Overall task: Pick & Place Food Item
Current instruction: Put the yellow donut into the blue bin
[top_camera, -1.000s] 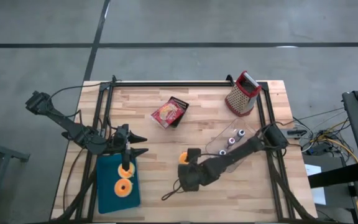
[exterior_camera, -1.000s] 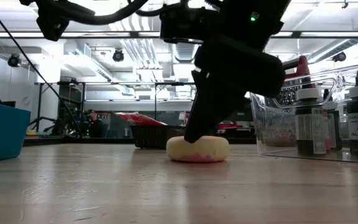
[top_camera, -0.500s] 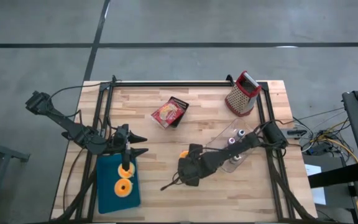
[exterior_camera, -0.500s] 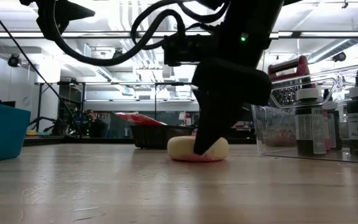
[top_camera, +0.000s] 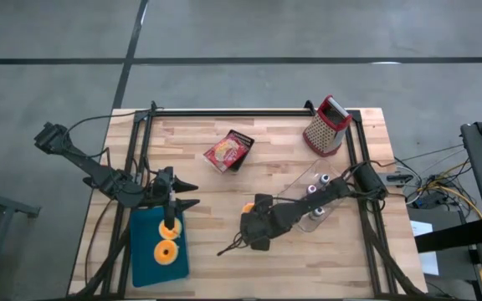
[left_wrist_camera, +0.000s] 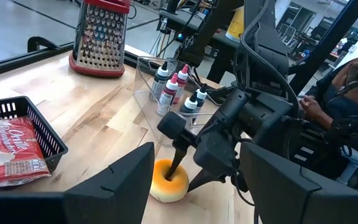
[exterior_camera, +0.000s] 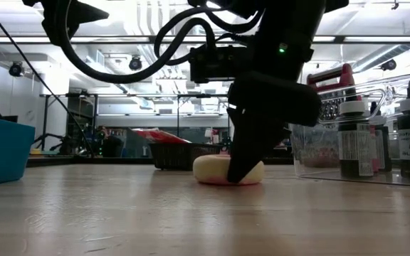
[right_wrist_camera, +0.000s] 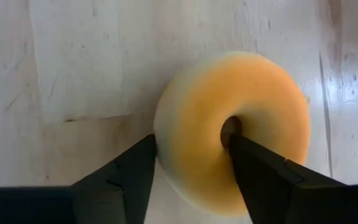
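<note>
An orange-topped doughnut (top_camera: 247, 209) (right_wrist_camera: 235, 124) lies flat on the wooden table near its middle. My right gripper (right_wrist_camera: 191, 140) (exterior_camera: 244, 167) comes down on it from the right side and is shut on its ring. My left gripper (top_camera: 187, 195) hangs open above the far end of a teal tray (top_camera: 145, 251) at the near left. It touches nothing. Two more doughnuts (top_camera: 167, 251) lie in that tray. My right gripper has one finger (right_wrist_camera: 253, 168) in the doughnut's hole (right_wrist_camera: 230, 127) and the other finger (right_wrist_camera: 126, 174) against the ring's outer wall (right_wrist_camera: 160, 146). That stretch of the ring lies between them. The fingers slant steeply down from the table's near right (left_wrist_camera: 179, 158). The doughnut rests flat on the table.
A clear bin with small bottles (top_camera: 315, 194) stands right beside my right arm. A red-handled grater (top_camera: 326, 127) is at the far right. A black basket with a snack packet (top_camera: 229, 150) sits at the far middle. A person (left_wrist_camera: 347, 93) sits beyond the table.
My right gripper has shifted a little toward the table's far edge and sunk onto the doughnut, tipping steeper. In the low view its finger has gone from just left of the doughnut's middle to just right of it. The doughnut stays on the table.
</note>
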`<state>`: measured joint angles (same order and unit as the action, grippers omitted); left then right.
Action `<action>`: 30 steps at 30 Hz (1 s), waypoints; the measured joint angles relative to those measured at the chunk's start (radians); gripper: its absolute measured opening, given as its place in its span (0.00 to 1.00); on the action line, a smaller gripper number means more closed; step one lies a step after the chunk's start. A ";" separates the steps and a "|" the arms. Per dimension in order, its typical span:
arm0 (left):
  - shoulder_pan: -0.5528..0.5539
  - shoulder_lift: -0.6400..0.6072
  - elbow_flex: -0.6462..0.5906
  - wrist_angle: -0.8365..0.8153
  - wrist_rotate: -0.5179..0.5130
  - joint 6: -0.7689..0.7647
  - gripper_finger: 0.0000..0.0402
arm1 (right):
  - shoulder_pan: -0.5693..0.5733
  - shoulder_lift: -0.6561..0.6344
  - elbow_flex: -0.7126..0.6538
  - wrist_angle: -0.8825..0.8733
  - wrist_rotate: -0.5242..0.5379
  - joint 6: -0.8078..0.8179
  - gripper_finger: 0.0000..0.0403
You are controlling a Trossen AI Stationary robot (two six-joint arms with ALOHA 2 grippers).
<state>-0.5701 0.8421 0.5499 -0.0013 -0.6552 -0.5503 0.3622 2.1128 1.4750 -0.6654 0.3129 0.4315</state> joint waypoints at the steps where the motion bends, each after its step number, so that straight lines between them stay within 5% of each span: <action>1: 0.000 0.000 0.000 0.000 0.000 0.000 0.61 | 0.000 0.000 0.000 0.001 0.000 -0.008 0.48; 16: 0.000 0.000 0.000 0.000 0.000 0.000 0.61 | 0.000 0.000 0.002 0.002 0.000 -0.046 0.21; 30: 0.000 0.000 0.000 0.000 0.000 0.000 0.61 | 0.000 -0.012 0.002 -0.001 0.001 -0.046 0.20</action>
<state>-0.5701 0.8425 0.5503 -0.0013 -0.6552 -0.5503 0.3618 2.1010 1.4773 -0.6669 0.3137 0.3854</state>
